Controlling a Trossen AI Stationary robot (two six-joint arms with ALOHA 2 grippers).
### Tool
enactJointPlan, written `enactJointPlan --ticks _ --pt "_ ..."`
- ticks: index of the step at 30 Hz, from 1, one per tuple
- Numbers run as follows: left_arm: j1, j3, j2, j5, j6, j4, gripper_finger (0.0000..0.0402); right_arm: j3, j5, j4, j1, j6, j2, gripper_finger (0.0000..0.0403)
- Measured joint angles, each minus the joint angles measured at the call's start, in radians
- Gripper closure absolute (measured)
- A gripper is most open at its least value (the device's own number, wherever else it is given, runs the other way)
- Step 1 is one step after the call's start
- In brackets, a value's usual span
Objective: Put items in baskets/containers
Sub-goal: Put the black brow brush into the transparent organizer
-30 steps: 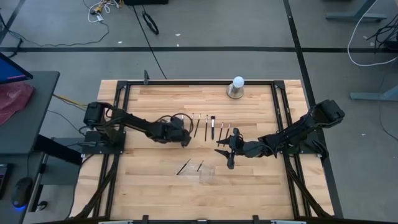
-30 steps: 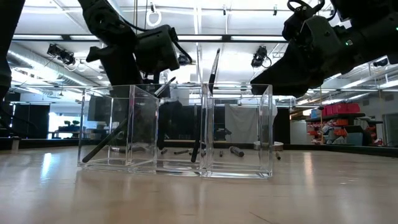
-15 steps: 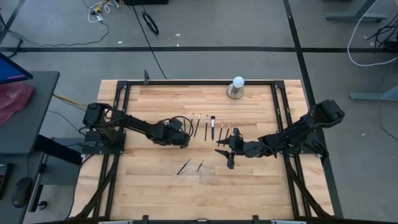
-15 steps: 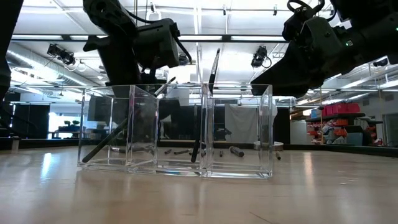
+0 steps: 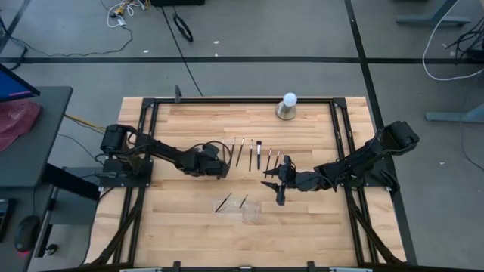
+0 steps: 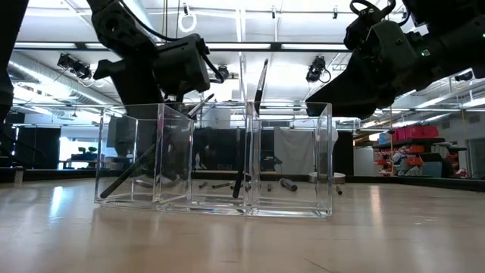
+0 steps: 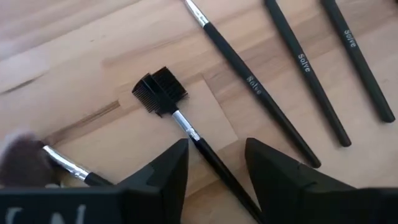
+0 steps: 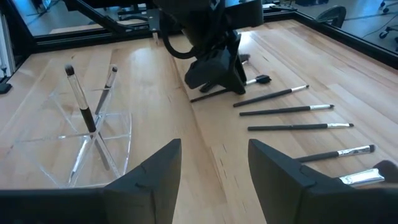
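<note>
While the right gripper waits mid-table with fingers spread, the left gripper sits low at the left end of the brush row. From its wrist, parted fingers straddle a comb-headed brush, not clenched. Two brushes lean inside the clear container.

The comb brush handle vanishes beneath the left claw.
</note>
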Motion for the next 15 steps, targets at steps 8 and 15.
enactJointPlan --ticks 8,15 --pt "0.000 -0.006 -0.001 0.026 0.037 0.004 0.0285 0.000 0.000 0.000 0.000 0.000 0.000 0.0214" --pt "0.000 -0.017 -0.002 0.077 0.086 0.016 0.0354 0.000 0.000 0.000 0.000 0.000 0.000 0.0214"
